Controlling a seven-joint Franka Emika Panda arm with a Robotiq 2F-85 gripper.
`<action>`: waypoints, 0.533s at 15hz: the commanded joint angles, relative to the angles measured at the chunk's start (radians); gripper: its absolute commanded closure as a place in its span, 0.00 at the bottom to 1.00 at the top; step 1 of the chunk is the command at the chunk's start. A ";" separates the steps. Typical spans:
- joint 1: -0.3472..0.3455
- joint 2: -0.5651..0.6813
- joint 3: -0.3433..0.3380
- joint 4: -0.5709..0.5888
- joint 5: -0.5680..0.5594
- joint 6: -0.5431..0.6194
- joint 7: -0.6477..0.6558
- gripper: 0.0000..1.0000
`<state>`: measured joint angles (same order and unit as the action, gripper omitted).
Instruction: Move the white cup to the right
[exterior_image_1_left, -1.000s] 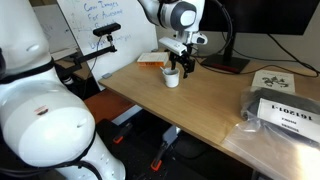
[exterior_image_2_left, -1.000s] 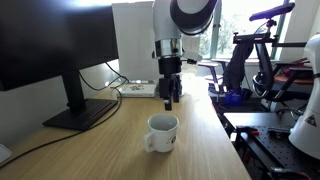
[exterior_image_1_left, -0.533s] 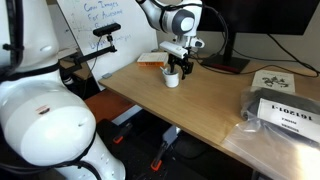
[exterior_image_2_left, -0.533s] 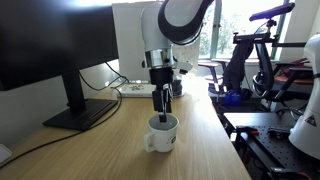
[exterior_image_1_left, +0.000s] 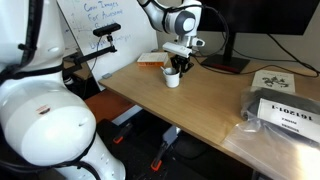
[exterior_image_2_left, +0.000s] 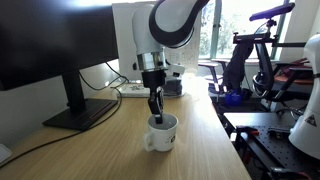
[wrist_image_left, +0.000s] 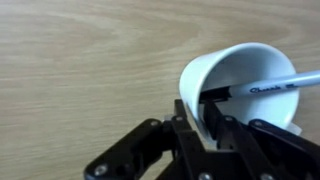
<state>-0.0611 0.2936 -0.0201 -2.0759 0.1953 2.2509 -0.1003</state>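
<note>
White cup (wrist_image_left: 240, 85) wall is between the jaws of the gripper (wrist_image_left: 205, 118). In the wrist view 1 finger is seen inside the cup and 1 finger outside it, with the near part of the rim between them. Whether the pads press on the ceramic or only stand beside it cannot be told. A marker pen (wrist_image_left: 268, 87) is seen lying inside the cup, its dark end close to the inner finger and its other end past the far rim.

In both exterior views the cup is seen upright on the wooden table (exterior_image_2_left: 120, 150), with the gripper set on it from above. A monitor (exterior_image_2_left: 45, 50) is seen behind, apart from the cup.

The grasping step is judged to be in hand, because the cup is not yet raised and not yet shifted. For the next move, a firm closing on the wall is called for, then a low lift or a slide to the right. The cup should be kept upright, since a hold on 1 side of the rim may let it tip and the pen may be thrown out.
</note>
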 joint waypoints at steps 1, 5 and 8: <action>-0.008 0.003 0.002 0.029 -0.031 -0.050 -0.048 1.00; -0.013 -0.011 0.004 0.029 -0.068 -0.065 -0.106 0.97; -0.029 -0.043 -0.005 0.032 -0.164 -0.084 -0.245 0.97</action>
<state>-0.0690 0.2912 -0.0225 -2.0564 0.0964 2.2267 -0.2265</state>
